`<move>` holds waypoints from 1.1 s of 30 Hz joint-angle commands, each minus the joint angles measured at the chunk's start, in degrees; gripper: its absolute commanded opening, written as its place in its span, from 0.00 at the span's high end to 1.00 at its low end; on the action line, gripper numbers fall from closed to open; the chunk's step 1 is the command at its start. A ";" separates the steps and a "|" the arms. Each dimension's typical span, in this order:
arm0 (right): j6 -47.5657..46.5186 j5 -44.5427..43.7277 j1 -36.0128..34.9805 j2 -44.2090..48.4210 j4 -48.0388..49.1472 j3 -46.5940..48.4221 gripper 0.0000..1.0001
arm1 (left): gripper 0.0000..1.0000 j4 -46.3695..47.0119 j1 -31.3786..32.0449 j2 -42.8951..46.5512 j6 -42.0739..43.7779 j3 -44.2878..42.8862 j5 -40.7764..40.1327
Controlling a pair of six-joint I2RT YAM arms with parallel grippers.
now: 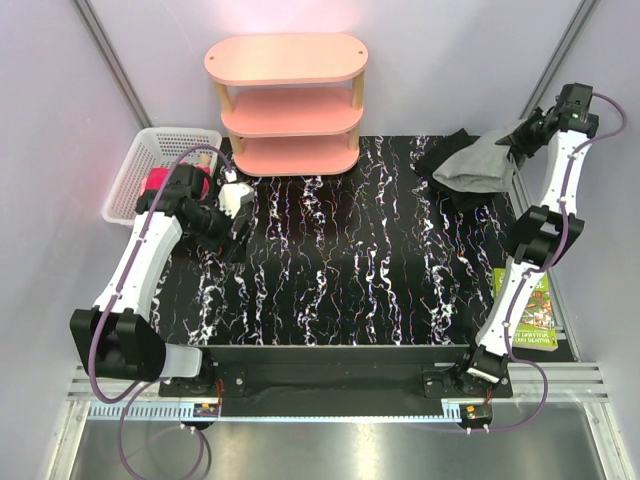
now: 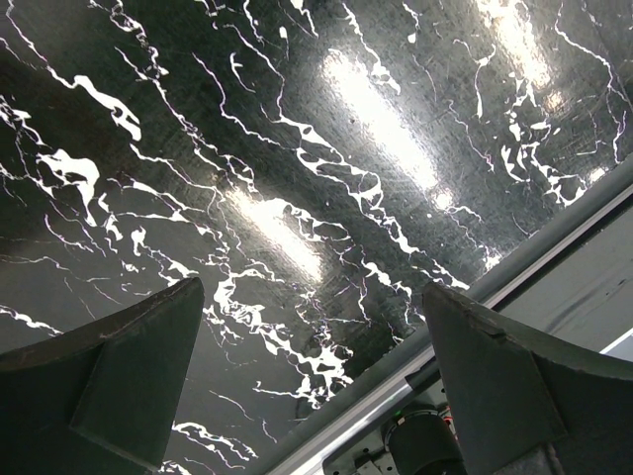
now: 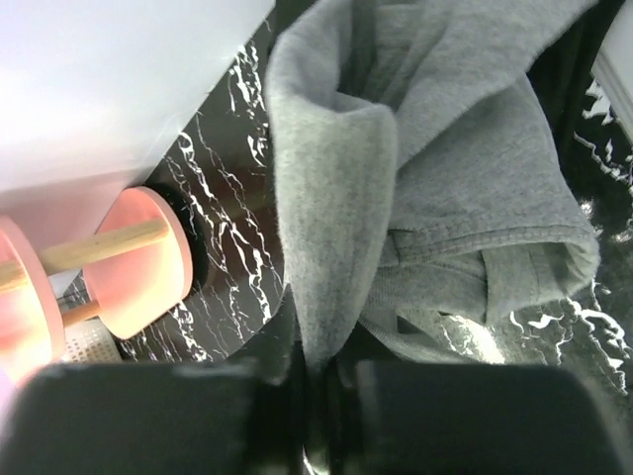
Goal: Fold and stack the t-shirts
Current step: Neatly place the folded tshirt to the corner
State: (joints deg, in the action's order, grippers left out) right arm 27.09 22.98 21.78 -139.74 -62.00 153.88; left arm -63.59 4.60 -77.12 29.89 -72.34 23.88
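Note:
A mid-grey t-shirt (image 1: 478,165) hangs bunched at the table's far right corner, lifted by my right gripper (image 1: 522,137). In the right wrist view the jaws are shut on a fold of the grey t-shirt (image 3: 396,188), and my right gripper (image 3: 318,391) pinches it at the bottom of the frame. A black cloth (image 1: 445,158) lies under and beside the grey shirt. A magenta-pink bundle (image 1: 165,185) sits in the white basket (image 1: 135,170) at the far left. My left gripper (image 1: 236,212) hangs open and empty over the table's left part; in its wrist view the gripper (image 2: 312,381) shows bare marbled table and the table's edge.
A pink three-tier shelf (image 1: 288,100) stands at the back middle. A green-covered book (image 1: 530,310) lies at the right edge by the right arm. The black marbled table (image 1: 340,260) spreads between the arms. Walls close in on both sides.

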 commanded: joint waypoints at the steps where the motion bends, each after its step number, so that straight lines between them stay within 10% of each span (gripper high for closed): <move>1: 1.30 -2.23 -1.13 -0.71 -0.13 -0.51 0.52 | 0.01 0.14 -0.29 -0.49 -0.80 -2.64 2.14; 3: 1.21 -6.79 -1.04 -0.36 -2.59 -0.60 0.05 | 0.01 0.14 -0.29 -0.49 -0.71 -2.81 2.05; 4: 0.86 -8.38 -1.13 -0.09 -3.39 -0.60 0.00 | 0.01 0.14 -0.29 -0.57 -0.71 -2.90 2.14; 18: 2.70 -23.77 -1.83 12.47 -7.70 1.07 0.00 | 0.01 0.22 -0.29 0.65 -0.71 -1.05 2.31; 33: 8.68 3.29 -2.53 -2.19 1.53 -8.08 0.00 | 0.01 0.75 -0.38 2.76 -0.89 0.53 0.47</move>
State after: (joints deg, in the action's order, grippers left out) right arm 34.61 20.43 19.53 -135.11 -60.84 146.17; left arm -63.72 4.60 -76.93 29.30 -72.42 24.18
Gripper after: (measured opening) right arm 0.994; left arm 0.987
